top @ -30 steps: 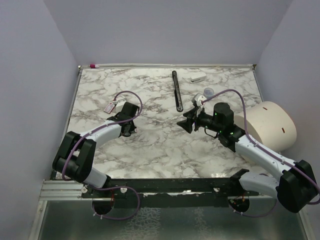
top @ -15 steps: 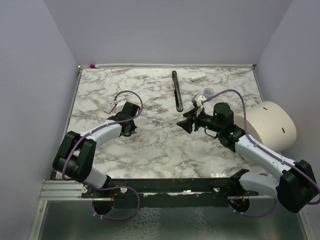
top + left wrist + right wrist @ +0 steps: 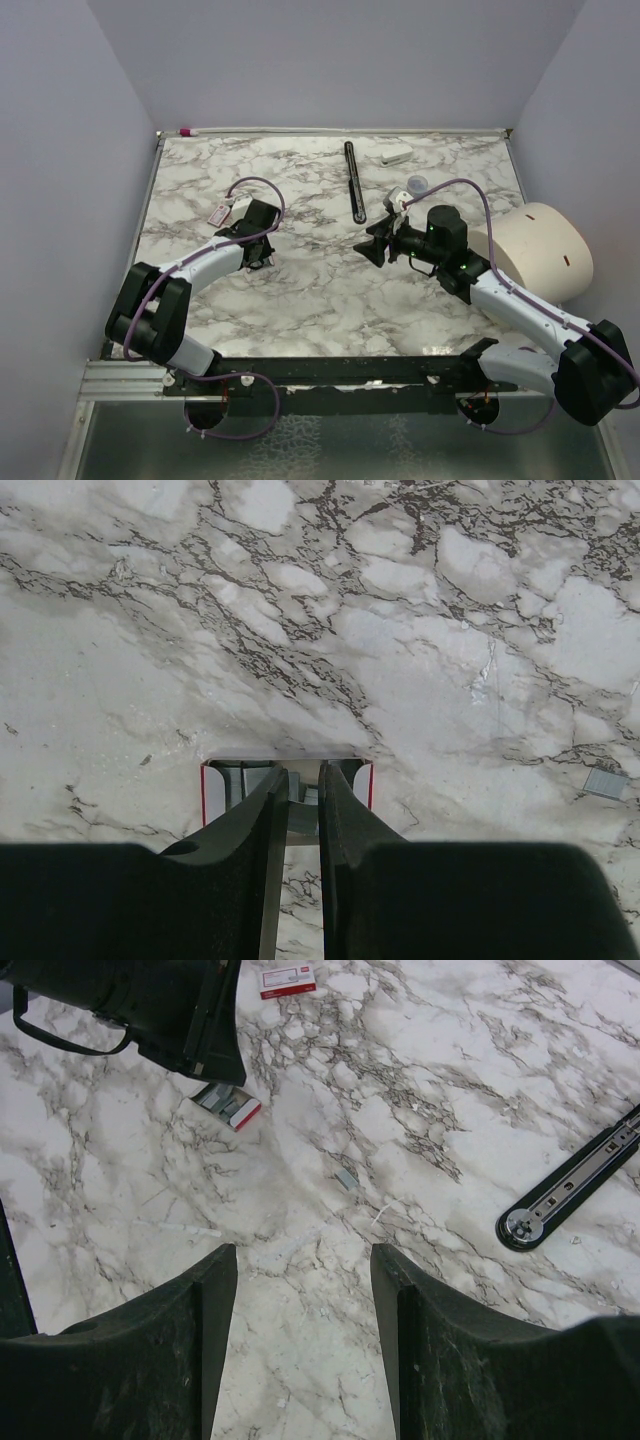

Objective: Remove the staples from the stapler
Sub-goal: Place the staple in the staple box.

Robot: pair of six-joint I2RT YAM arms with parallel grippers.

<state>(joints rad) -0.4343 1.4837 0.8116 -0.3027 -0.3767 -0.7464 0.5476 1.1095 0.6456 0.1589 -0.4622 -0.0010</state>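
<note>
In the left wrist view part of the staple box is hidden behind the left jaws, with its red edges shown, and from above it cannot be made out beneath them. The stapler is cut off by the right wrist picture's edge. The staples are shown too small to be counted.

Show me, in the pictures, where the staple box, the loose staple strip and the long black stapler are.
staple box, right wrist view, on its middle.
staple strip (image 3: 347,1179), right wrist view, on its middle.
stapler, right wrist view, on its grey inner rail.
</note>
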